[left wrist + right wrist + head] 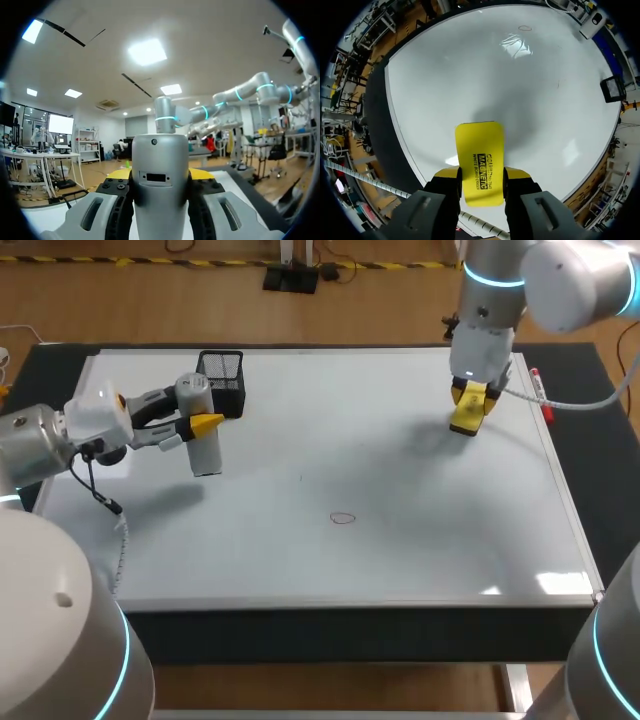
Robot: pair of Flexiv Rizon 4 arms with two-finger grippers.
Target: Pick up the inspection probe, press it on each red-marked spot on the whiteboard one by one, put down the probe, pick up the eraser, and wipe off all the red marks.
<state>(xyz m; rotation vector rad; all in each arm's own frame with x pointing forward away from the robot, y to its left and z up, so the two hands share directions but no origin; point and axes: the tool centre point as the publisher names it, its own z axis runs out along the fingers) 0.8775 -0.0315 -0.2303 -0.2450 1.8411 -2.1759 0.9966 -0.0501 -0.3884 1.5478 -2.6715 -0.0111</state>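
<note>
Head view: our left arm comes in from the left. The left jaws are clamped on the inspection probe. The probe stands upright over the left part of the whiteboard, just in front of a black mesh holder. We cannot tell whether the probe tip touches the board. One red mark, a small oval loop, sits near the board's middle, well apart from both arms. Our right arm comes in from the far right. The right jaws are clamped on the yellow eraser at the far right part of the board. A red marker lies by the board's right edge, near the dark surface.

Left wrist view: the grey probe body fills the gap between the fingers, and both fingers press on its sides. The yellow tips peek out behind it. Only a strip of whiteboard shows beside the probe. Neither the red mark nor the eraser is in this view.

Right wrist view: the eraser is gripped on both long edges and sticks out ahead of the yellow tips. The whiteboard lies below it, with the eraser's shadow just ahead. Contact with the board is unclear. The red mark is far ahead of the eraser. The holder sits off to one side.
</note>
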